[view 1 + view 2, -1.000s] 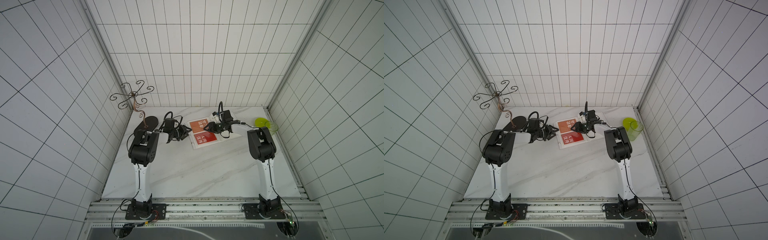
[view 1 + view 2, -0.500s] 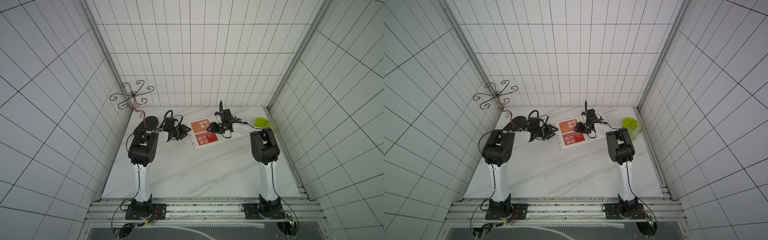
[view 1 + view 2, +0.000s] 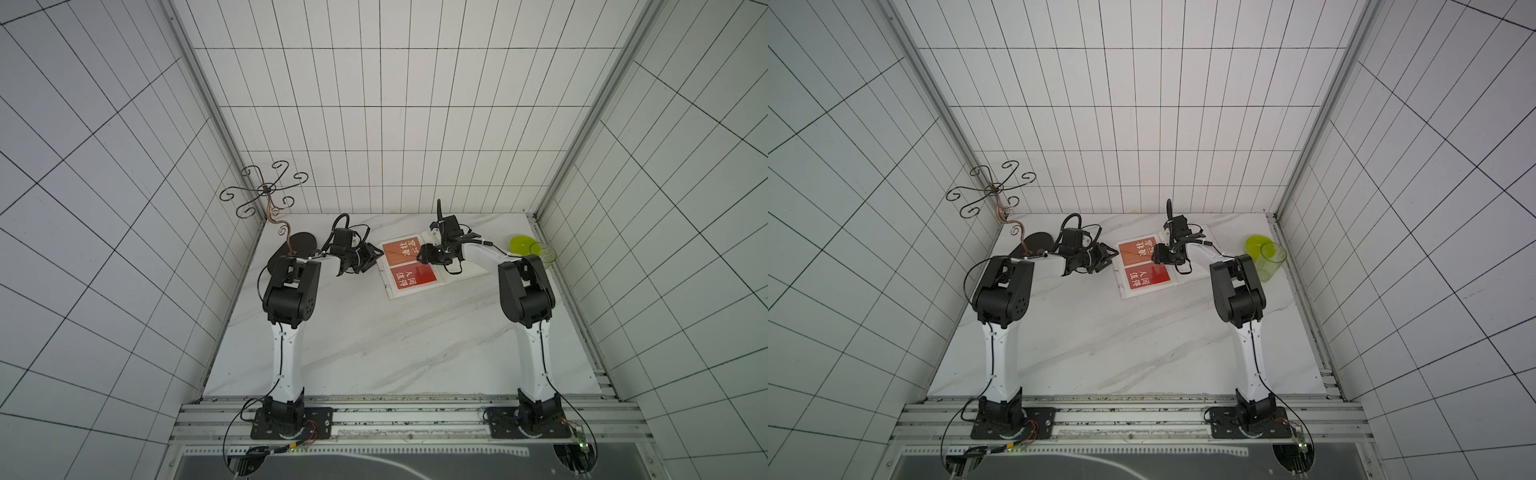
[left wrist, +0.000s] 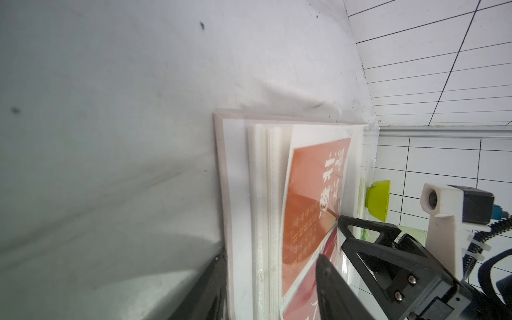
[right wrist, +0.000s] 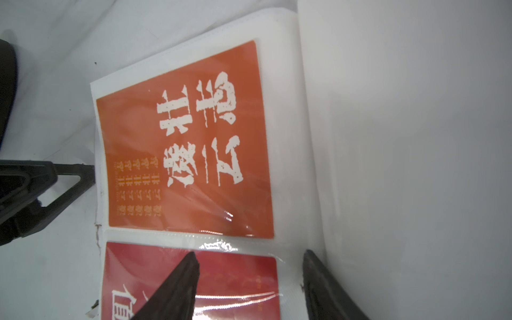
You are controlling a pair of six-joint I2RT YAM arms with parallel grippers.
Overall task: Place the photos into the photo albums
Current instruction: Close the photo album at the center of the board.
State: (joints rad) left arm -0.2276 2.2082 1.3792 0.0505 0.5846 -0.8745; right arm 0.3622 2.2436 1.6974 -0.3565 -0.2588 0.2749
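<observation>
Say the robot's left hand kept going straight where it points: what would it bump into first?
Most likely the side edge of the open album. The left hand points at its stacked pages, open, with one tip almost on them; the exact gap is hard to judge.

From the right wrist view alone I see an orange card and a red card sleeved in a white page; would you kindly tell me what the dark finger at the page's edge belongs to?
Observer: It is the left gripper, jaws open, beside the outer edge of the thick whitish photo album.
Operator: Thank you; what lies under that page?
Observer: The left wrist view shows a stack of white pages on a pale pink cover.
Operator: Does anything stand near the right arm?
Observer: A yellow-green plastic bowl and a clear green cup stand on that arm's outer side, away from the album.
</observation>
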